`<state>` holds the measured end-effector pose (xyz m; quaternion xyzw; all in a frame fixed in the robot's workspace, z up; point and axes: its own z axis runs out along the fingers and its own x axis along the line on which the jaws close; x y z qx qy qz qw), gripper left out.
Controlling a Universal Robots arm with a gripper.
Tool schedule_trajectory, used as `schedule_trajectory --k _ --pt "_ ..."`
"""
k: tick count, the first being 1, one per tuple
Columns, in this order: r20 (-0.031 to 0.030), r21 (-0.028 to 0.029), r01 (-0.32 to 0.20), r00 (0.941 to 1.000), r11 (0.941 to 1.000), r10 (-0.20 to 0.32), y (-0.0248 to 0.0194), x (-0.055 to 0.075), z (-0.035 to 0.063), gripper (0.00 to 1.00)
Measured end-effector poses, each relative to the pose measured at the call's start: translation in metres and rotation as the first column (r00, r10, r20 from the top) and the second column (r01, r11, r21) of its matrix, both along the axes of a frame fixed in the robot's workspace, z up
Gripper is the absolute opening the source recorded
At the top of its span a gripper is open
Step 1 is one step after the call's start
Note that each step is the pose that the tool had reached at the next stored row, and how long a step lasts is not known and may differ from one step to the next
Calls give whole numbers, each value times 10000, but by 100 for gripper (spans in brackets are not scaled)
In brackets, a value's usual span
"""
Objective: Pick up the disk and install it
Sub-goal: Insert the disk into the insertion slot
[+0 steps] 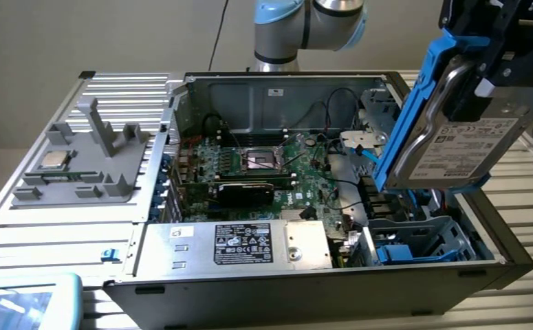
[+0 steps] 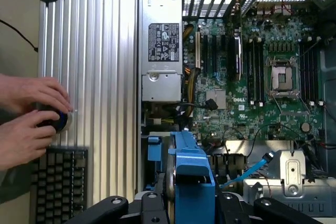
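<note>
We list one disk [image 1: 459, 148], blue-framed, on edge above the open computer case [image 1: 247, 96]. Our hand [image 1: 488, 72] pinches its upper end.

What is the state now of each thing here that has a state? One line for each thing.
computer case: open, inside showing.
disk: gripped, held up over the computer case, standing on edge, not installed.
gripper: shut on the disk.
processor socket: empty.
processor chip: outside the computer case, lying on the grey holder.
</note>
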<state>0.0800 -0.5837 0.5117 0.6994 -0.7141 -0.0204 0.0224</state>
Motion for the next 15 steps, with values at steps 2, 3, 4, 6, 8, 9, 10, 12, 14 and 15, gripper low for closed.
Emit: schedule_trajectory --k 2,3,4,6,8,9,10,12,14,15 --pt "-6 32 5 10000 10000 -5 -21 10 -5 37" --pt "-6 39 16 10000 10000 -16 -38 9 -9 37" --pt "-7 43 25 10000 10000 -25 -58 9 -13 37" --pt "-7 54 51 10000 10000 -51 -93 10 -34 37" --pt "-6 67 75 10000 9999 -75 -116 14 -65 37" --pt "-7 64 91 10000 9999 -91 -121 20 -82 37" --pt "-7 64 104 9999 9999 -104 -123 26 -100 37" --pt "-7 64 118 9999 9999 -118 -123 58 -136 37" --pt "-7 64 123 9999 9999 -123 -124 95 -169 37" --pt "-7 60 129 9999 9999 -129 -123 111 -184 37"
